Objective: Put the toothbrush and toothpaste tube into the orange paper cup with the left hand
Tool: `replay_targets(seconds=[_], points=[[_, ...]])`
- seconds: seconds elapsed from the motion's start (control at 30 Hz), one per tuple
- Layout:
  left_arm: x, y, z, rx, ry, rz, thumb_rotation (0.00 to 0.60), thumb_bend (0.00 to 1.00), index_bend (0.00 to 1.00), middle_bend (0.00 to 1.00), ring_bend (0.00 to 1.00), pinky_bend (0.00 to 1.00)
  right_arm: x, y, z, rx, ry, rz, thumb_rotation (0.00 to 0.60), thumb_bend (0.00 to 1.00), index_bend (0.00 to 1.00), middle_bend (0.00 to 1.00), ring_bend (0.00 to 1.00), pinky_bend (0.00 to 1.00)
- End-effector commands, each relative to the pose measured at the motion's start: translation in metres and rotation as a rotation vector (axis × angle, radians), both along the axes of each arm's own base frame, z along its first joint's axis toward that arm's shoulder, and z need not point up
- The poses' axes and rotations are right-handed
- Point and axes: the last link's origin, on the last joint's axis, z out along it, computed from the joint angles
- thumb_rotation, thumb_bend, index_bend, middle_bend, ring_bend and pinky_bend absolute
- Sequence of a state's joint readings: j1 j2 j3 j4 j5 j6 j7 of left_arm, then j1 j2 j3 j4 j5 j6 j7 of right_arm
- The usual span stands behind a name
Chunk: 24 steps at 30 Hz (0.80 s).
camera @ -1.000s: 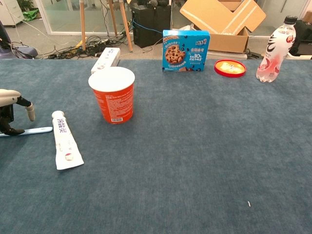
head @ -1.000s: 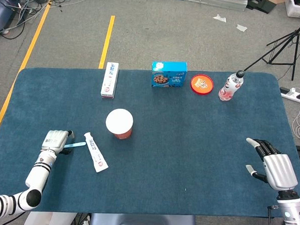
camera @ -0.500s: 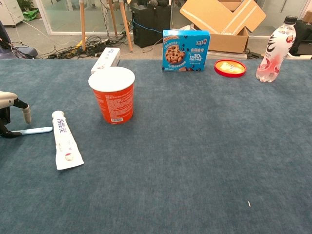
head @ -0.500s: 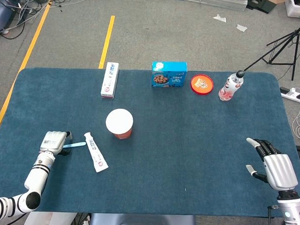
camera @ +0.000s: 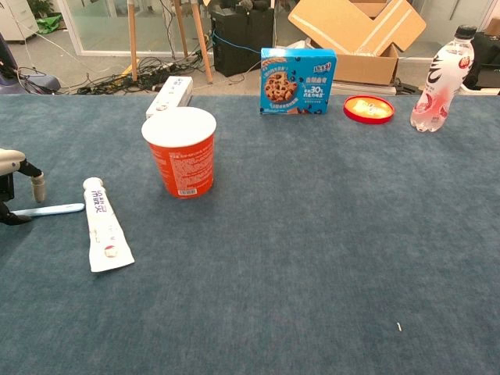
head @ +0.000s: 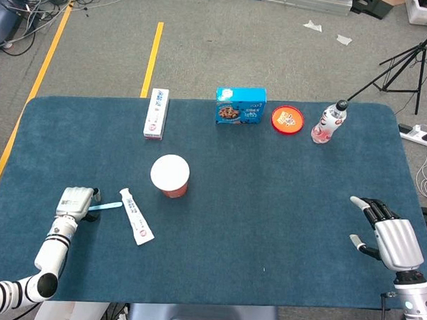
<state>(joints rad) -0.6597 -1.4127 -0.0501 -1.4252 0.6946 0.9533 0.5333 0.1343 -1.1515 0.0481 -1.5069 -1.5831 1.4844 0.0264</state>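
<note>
The light blue toothbrush [head: 106, 207] [camera: 51, 209] lies flat on the blue table, left of the white toothpaste tube [head: 136, 215] [camera: 102, 234]. The orange paper cup [head: 170, 176] [camera: 180, 151] stands upright just right of the tube, with nothing visible inside. My left hand [head: 73, 202] [camera: 12, 180] hovers over the brush's left end, fingers apart, one fingertip low beside the handle; I see no grip on it. My right hand [head: 389, 237] hovers open above the table's front right, in the head view only.
Along the back stand a white carton [head: 156, 112] [camera: 169, 95], a blue cookie box [head: 240, 106] [camera: 297, 80], a red lid [head: 287, 120] [camera: 369, 108] and a pink-labelled bottle [head: 329, 122] [camera: 441, 79]. The table edge lies close to my left hand.
My left hand has slid a little leftward along the toothbrush towards the table edge. The toothbrush, tube and cup have not moved. The right hand is still.
</note>
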Motion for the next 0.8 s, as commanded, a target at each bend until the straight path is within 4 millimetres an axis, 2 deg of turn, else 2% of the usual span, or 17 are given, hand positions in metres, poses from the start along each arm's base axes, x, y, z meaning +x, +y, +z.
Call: replay_targets(seconds=[0.03,0.8], points=[[-0.0005,0.0001,-0.0012,-0.002,0.001,0.001,0.6,0.25,0.42,1.0,1.0,1.0,0.0002,-0.0001,-0.0003,0.001,0.0,0.0,0.6,0.17,0.22,0.26,0.22,0.52],[-0.0047,0.0035,-0.0042,0.006,0.023,0.01,0.6,0.25,0.46,1.0,1.0,1.0,0.0002,-0.0002,-0.0026,0.009,0.005,0.0,0.6,0.17,0.22,0.26,0.22,0.52]])
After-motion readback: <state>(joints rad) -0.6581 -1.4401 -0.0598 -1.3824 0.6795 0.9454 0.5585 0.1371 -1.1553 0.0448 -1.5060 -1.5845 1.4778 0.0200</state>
